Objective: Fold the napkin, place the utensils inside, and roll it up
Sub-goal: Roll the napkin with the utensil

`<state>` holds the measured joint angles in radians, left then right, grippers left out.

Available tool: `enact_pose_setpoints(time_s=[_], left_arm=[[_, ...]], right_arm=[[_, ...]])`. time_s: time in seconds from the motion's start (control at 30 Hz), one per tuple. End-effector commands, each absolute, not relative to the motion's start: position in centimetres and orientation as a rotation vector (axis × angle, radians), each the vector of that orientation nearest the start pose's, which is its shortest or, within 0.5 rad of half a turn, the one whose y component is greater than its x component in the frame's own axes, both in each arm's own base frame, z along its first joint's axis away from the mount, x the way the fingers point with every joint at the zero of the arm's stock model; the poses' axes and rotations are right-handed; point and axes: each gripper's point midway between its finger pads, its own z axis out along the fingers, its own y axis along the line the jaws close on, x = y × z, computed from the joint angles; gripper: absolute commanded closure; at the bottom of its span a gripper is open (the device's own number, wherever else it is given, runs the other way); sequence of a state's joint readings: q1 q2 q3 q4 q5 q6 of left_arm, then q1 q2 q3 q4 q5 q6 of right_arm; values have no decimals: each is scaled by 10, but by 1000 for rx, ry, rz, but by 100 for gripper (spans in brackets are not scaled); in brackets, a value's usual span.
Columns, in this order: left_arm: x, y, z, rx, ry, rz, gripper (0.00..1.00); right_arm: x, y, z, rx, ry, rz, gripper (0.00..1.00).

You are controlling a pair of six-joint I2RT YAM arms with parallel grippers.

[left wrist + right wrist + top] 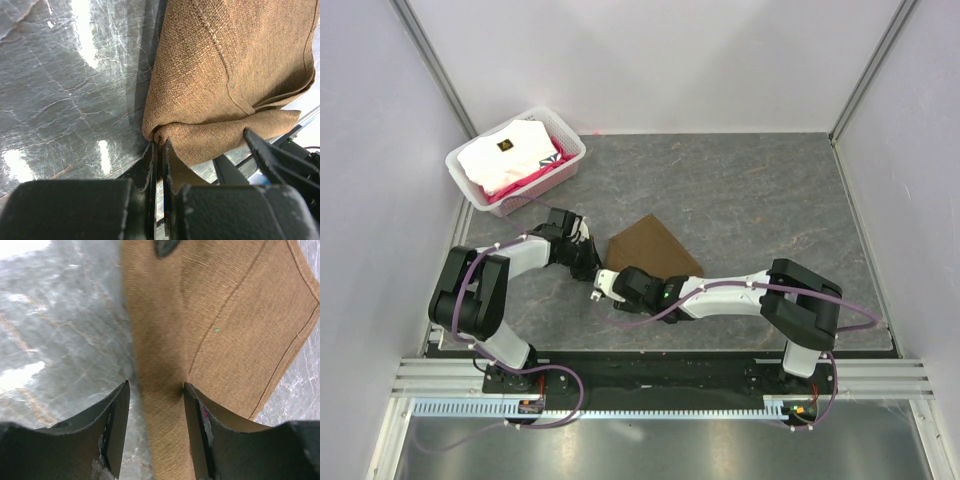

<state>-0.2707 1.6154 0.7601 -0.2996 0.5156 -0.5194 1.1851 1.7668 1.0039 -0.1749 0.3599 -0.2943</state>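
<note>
The brown napkin [652,250] lies folded on the grey table, its left corner lifted off the surface. My left gripper [592,263] is shut on that corner; in the left wrist view the jaws [160,146] pinch a bunched tip of the napkin [225,65]. My right gripper [607,289] is just beside it. In the right wrist view it [156,390] is open, straddling a raised fold of the napkin [235,325]; the right finger [192,405] touches the cloth and the left one stands clear. The utensil is out of view.
A white basket [570,150] holding white and pink folded cloths sits at the back left. Walls enclose the table on three sides. The two arms' wrists are close together at the napkin's left corner; the right arm's parts [280,155] show beside the left gripper.
</note>
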Motion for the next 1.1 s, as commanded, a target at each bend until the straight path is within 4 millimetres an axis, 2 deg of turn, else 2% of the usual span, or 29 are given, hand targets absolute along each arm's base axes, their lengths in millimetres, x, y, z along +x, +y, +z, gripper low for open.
enact_pose_setpoints(time_s=[0.0, 0.17, 0.23, 0.3, 0.4, 0.5, 0.53, 0.6, 0.7, 0.8, 0.83, 0.9, 1.07], left_arm=[[253, -177, 17, -130, 2828, -884, 98], [256, -179, 21, -112, 2808, -903, 98], [257, -180, 22, -108, 2800, -908, 98], [259, -180, 24, -102, 2789, -912, 97], [260, -179, 26, -106, 2777, -899, 90], [264, -173, 30, -132, 2752, -852, 70], [266, -171, 32, -140, 2742, -841, 62], [268, -163, 36, -171, 2713, -797, 57], [268, -152, 42, -210, 2666, -724, 39], [265, -144, 48, -235, 2614, -683, 37], [260, -142, 45, -243, 2615, -678, 36], [263, -148, 56, -212, 2552, -737, 36], [252, -159, 60, -154, 2506, -854, 34]], right_arm=[[230, 333, 24, -1500, 1951, -29, 47], [222, 331, 11, -1595, 2047, 86, 60], [215, 328, -5, -1643, 2118, 144, 66], [208, 325, -12, -1668, 2183, 208, 71], [198, 321, -26, -1698, 2276, 280, 76], [193, 317, -30, -1712, 2334, 313, 80], [190, 313, -31, -1720, 2363, 318, 81], [191, 312, -28, -1709, 2389, 355, 82], [189, 311, -23, -1685, 2436, 440, 83], [187, 313, -16, -1675, 2476, 537, 83], [187, 314, -12, -1675, 2487, 558, 84], [183, 314, -10, -1683, 2516, 640, 84], [180, 322, -4, -1694, 2557, 830, 85]])
